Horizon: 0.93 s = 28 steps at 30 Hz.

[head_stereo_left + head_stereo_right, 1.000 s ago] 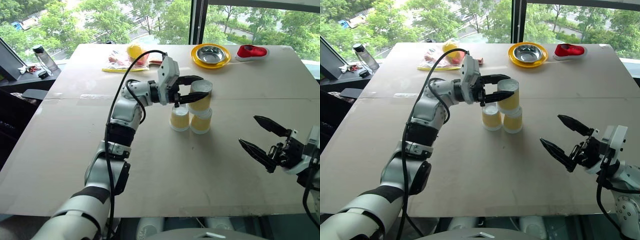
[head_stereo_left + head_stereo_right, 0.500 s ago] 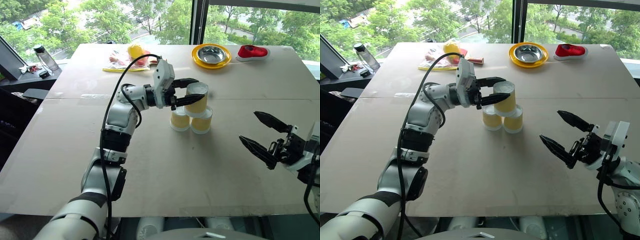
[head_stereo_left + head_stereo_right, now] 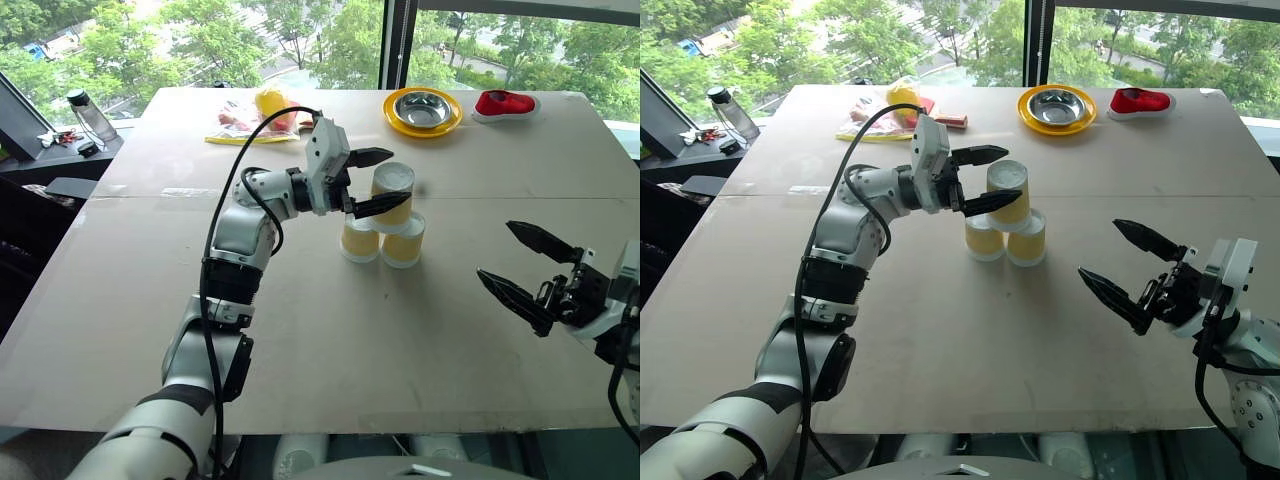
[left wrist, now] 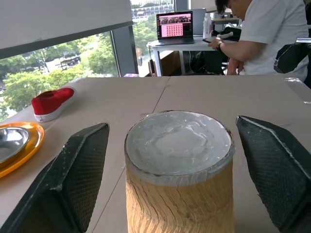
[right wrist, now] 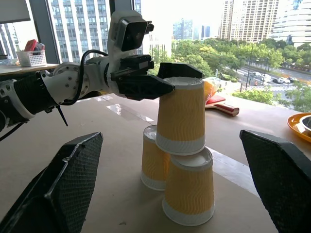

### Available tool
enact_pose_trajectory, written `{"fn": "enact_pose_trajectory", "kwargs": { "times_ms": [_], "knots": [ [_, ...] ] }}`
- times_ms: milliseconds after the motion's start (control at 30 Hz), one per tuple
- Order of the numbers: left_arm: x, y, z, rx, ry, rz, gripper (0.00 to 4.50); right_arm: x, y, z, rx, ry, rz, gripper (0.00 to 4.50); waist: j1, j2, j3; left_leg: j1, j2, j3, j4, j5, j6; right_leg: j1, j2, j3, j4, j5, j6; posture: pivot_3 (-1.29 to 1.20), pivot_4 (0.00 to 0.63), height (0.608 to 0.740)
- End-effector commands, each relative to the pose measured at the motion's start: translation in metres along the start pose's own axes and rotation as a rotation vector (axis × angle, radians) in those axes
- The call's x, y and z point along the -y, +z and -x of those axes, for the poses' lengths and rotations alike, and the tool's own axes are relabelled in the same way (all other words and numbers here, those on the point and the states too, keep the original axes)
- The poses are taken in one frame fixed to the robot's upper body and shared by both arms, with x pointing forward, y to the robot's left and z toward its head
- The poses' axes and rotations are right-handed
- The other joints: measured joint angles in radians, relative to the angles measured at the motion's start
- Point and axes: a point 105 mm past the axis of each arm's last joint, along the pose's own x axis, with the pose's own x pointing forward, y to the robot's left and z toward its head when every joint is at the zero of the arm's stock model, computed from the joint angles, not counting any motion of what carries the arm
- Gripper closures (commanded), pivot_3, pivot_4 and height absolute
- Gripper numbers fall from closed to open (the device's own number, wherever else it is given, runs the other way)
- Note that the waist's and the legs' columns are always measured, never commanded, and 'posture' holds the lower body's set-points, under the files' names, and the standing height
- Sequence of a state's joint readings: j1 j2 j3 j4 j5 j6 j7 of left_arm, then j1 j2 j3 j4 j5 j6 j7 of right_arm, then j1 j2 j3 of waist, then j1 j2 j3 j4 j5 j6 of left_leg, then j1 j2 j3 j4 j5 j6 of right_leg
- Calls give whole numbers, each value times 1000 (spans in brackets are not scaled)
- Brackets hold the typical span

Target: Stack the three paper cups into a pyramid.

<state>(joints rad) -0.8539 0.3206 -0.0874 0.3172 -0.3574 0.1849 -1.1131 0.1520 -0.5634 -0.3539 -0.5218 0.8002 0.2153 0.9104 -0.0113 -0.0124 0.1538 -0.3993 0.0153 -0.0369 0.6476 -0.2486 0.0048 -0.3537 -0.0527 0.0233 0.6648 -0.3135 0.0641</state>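
Three paper cups stand upside down mid-table as a pyramid. Two lower cups (image 3: 360,241) (image 3: 403,244) sit side by side, and the top cup (image 3: 392,192) rests across their white bases. My left gripper (image 3: 398,178) reaches in level from the left and is open. Its black fingers (image 4: 73,179) flank the top cup (image 4: 179,165) with a gap on each side. My right gripper (image 3: 496,250) hovers open to the right of the stack, nothing between its fingers. The right wrist view faces the pyramid (image 5: 181,116) from the side.
A yellow-rimmed steel bowl (image 3: 422,110) and a red object (image 3: 503,103) lie at the table's far right. A yellow bag with items (image 3: 262,112) lies at the far left. A bottle (image 3: 88,115) stands off the far left corner. A person (image 4: 272,34) sits at a desk beyond.
My left gripper has opened and let go of the top cup, which stays resting on the two lower cups. The right gripper has kept still.
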Motion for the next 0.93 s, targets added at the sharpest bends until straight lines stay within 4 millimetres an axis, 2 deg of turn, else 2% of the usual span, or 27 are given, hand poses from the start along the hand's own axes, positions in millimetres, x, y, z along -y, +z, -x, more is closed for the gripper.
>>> {"fn": "enact_pose_trajectory", "kwargs": {
  "times_ms": [33,67,100,200,267,333,467,567,733,833,933],
  "knots": [
    [1,25,1,80,6,-50,108,0,7,2,21,0,19,0,0,0,0,0,0,0,0,0,0,0,0,0,0,0,0,0,150,740],
    [0,28,1,99,9,-38,108,0,7,3,20,-1,19,0,0,0,0,0,0,0,0,0,0,0,0,0,0,0,0,0,150,740],
    [2,41,6,148,4,-36,108,-1,5,5,10,-2,14,0,0,0,0,0,0,0,0,0,0,0,0,0,0,0,0,0,150,740],
    [10,68,34,238,13,-17,108,0,-10,16,-40,-31,-11,0,-3,0,0,0,1,0,0,0,0,0,0,0,0,0,0,0,150,740],
    [21,63,55,213,20,40,108,2,-25,28,-83,-54,-26,0,-9,1,0,0,2,1,-1,0,0,0,0,1,-1,0,0,0,150,740],
    [34,43,75,115,50,108,108,5,-37,38,-103,-90,-41,0,-13,3,-1,3,4,2,-4,0,0,0,0,3,-1,0,0,0,150,740],
    [56,-11,112,-136,205,126,108,9,-62,53,-158,-122,-64,0,-9,4,-1,4,6,4,-5,0,1,0,0,4,0,0,0,0,150,740],
    [74,-40,130,-197,315,158,108,12,-80,59,-217,-108,-47,0,0,4,-1,5,6,4,-3,-1,1,2,0,5,-1,0,-1,0,150,740],
    [103,-81,143,-297,416,223,108,18,-94,57,-258,-93,-25,0,6,4,-1,6,5,2,-1,-1,1,5,-2,4,-1,0,-1,0,150,740],
    [119,-98,145,-334,434,239,108,24,-97,52,-276,-108,-53,0,6,4,-1,7,5,2,-1,-1,1,6,-2,5,-1,0,-1,0,150,740],
    [125,-106,146,-348,427,237,108,27,-97,49,-277,-102,-58,0,5,4,-1,7,6,2,-1,-1,1,6,-2,5,-1,0,-1,0,150,740]
  ]
}}
